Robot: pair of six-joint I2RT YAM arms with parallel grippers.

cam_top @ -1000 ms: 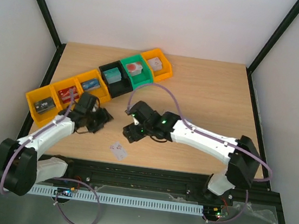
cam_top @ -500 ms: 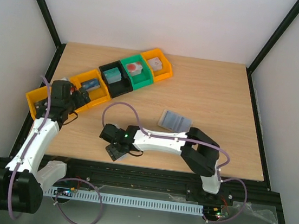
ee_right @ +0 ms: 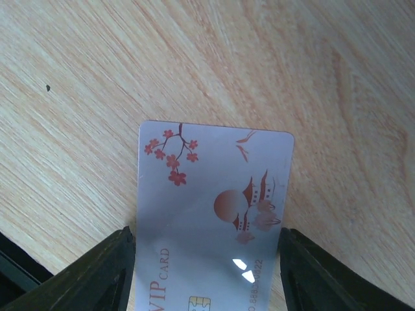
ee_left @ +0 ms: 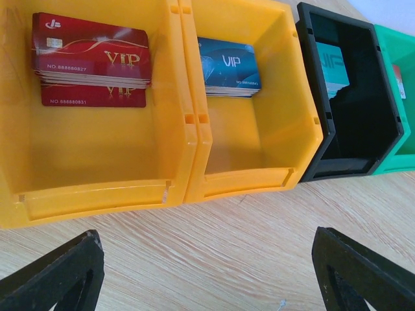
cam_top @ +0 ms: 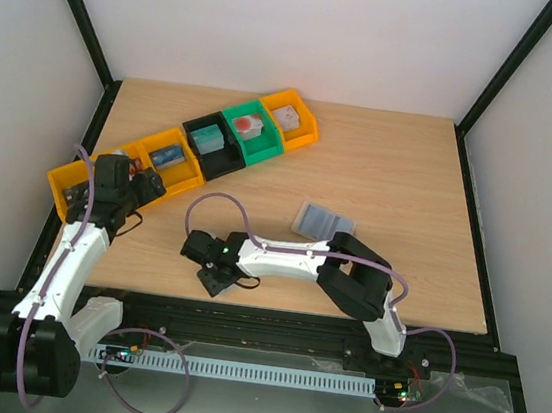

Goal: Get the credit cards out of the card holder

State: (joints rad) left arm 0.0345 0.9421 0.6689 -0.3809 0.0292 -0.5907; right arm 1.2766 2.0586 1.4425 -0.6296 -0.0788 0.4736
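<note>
Your right gripper (ee_right: 206, 243) is low over the table (cam_top: 400, 181) near its front edge, just left of centre, and its two fingers (ee_right: 97, 272) sit against the long edges of a credit card (ee_right: 214, 207), so the card is pinched between them. The card is whitish, with pink-red blossoms, a sun and a pagoda printed on it and "VIP CARD" near the bottom. You cannot tell from the wrist view whether it rests flat on the wood or is raised off it, and in the top view the gripper hides it. The card holder (cam_top: 324, 222) lies on the table to the right of that gripper, apart from it, beside the right arm's forearm. Your left gripper (ee_left: 207, 278) hangs at the left end of the row of bins with its fingers (ee_left: 58, 278) spread wide and nothing between them, only bare wood below. In front of it stand a yellow bin (ee_left: 97, 188) holding a stack of red VIP cards (ee_left: 91, 58), a second yellow bin (ee_left: 259, 168) with blue VIP cards (ee_left: 230, 65), then a black bin (ee_left: 343, 155) with a teal card (ee_left: 334, 65), and the edge of a green bin (ee_left: 399, 129).
</note>
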